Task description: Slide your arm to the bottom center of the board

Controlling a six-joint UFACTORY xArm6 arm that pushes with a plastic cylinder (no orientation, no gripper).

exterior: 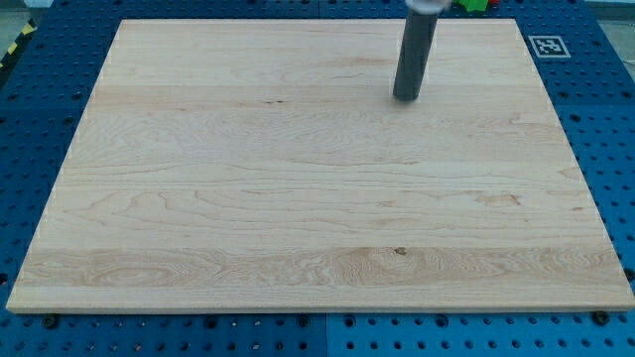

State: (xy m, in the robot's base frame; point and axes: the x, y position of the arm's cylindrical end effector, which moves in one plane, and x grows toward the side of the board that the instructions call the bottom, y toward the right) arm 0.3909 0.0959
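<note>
My dark rod comes down from the view's top, and my tip (pixel 406 97) rests on the wooden board (pixel 298 198) in its upper part, right of centre. A green block (pixel 477 5) shows only partly at the view's top edge, just beyond the board, up and to the right of my tip and apart from it. A sliver of red shows beside it; its shape cannot be made out. No other blocks show on the board.
The board lies on a blue perforated table (pixel 45 99). A black and white marker tag (pixel 547 46) sits at the board's top right corner. Yellow and black tape (pixel 15 45) runs at the view's top left.
</note>
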